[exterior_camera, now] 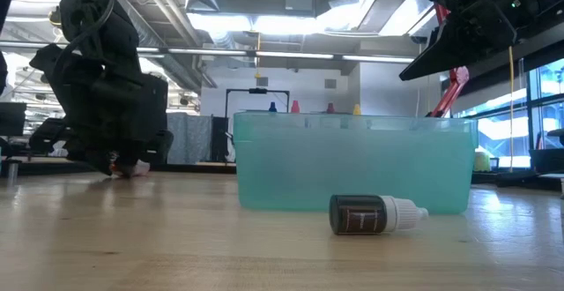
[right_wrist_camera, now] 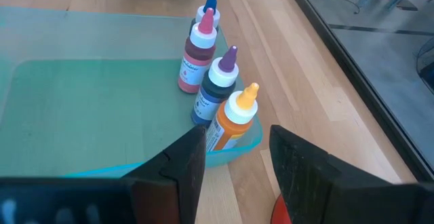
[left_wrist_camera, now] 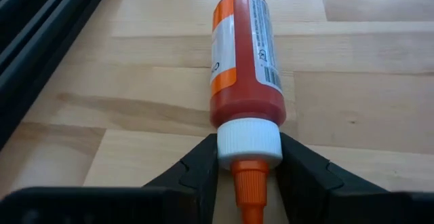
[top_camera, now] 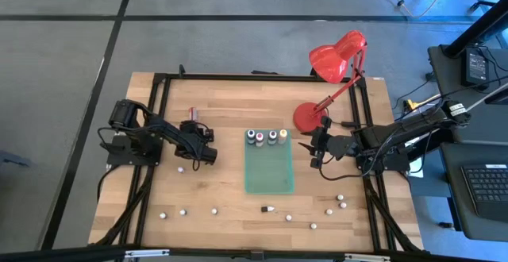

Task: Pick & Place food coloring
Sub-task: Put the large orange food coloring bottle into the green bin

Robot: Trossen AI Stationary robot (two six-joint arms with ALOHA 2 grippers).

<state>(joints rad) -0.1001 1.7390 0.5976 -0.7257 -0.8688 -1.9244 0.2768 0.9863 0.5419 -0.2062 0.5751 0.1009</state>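
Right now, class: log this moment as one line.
left gripper: closing on red bottle cap | right gripper: open, by green tray

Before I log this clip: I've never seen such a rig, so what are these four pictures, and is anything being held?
Two dark robot arms work at a wooden table. One camera looks straight down, one sits level with the tabletop, and one rides on each wrist. In the middle stands a green tray with four small bottles upright along one end. A dark bottle lies on its side in front of the tray, small pale caps are scattered about, and a red lamp stands at the back. The left gripper has its fingers around the white cap of a lying red bottle. The right gripper hangs open and empty near the tray.
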